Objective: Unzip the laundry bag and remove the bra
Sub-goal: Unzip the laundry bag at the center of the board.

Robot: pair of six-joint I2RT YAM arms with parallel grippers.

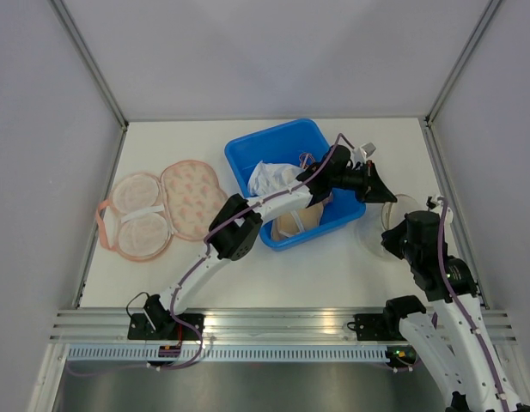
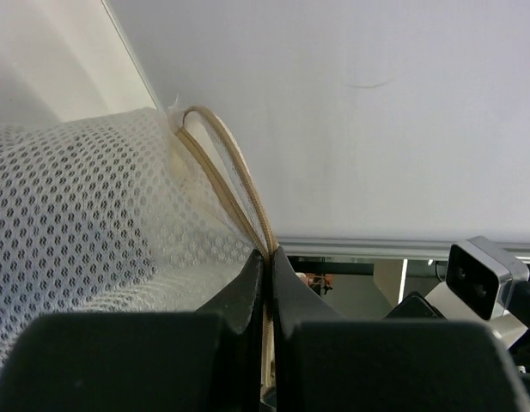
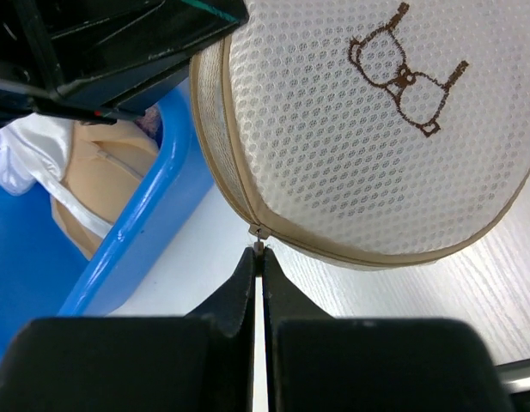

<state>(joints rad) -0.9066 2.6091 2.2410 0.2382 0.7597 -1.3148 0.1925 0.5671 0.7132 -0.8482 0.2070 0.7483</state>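
A round white mesh laundry bag (image 3: 368, 129) with beige trim and a brown drawing is held up above the table by both grippers, right of the blue bin; it also shows in the top view (image 1: 373, 230), partly under my right arm. My right gripper (image 3: 259, 251) is shut on the small metal zipper pull (image 3: 258, 243) at the bag's near edge. My left gripper (image 2: 269, 257) reaches over the bin (image 1: 375, 185) and is shut on the bag's beige loop (image 2: 234, 176) at its far side. The zipper looks closed. No bra shows inside the bag.
The blue bin (image 1: 247, 150) holds white and beige garments (image 1: 273, 180). A pink floral item with two round mesh halves (image 1: 153, 210) lies open at the left. Grey walls surround the table on three sides.
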